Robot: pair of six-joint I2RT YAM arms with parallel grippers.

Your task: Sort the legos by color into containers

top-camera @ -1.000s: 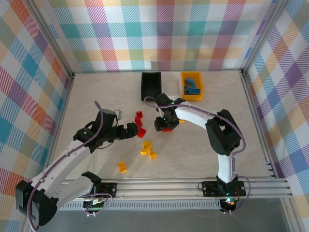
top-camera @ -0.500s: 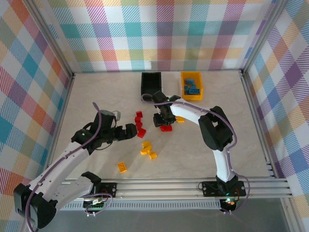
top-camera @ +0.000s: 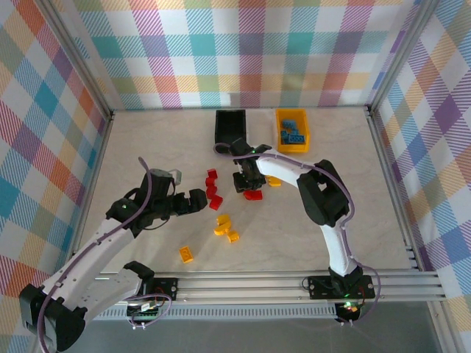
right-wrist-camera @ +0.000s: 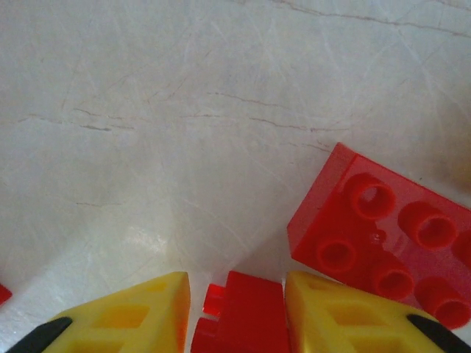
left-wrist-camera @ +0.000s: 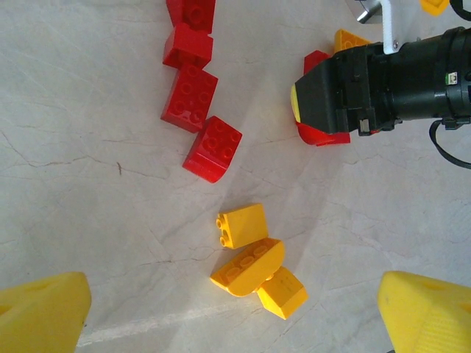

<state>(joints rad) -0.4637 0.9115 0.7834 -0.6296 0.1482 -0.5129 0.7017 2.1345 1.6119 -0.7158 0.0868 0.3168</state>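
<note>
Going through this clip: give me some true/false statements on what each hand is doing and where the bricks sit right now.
1. The right hand has a small red brick between its fingers. True.
2. The left hand is closed on a yellow brick. False: its fingers stand wide apart above the table, with nothing between them.
3. Blue bricks lie in the yellow-orange bin. True.
4. Every red brick is already in a bin. False: a row of red bricks lies loose on the table.
</note>
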